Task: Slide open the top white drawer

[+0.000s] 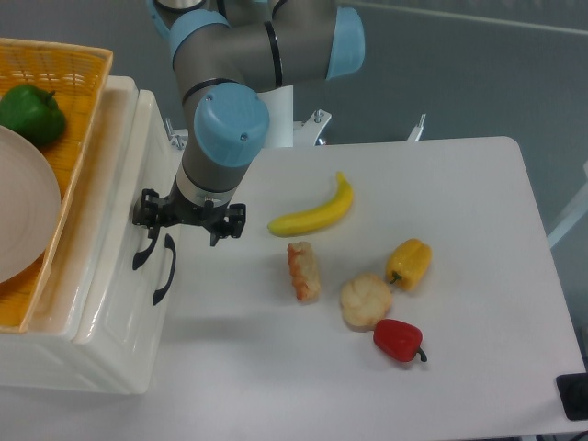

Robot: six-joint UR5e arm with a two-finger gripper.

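Black-fingered, the hand (pixel 152 230) hangs right at the curved handle (pixel 144 250) of the top white drawer (pixel 138 175), high against the cabinet front; whether it grips I cannot tell. Beside it the lower handle (pixel 163 269) sits just clear. To its right the tabletop (pixel 478 202) spreads wide, with a banana (pixel 314 214) nearest, well apart.
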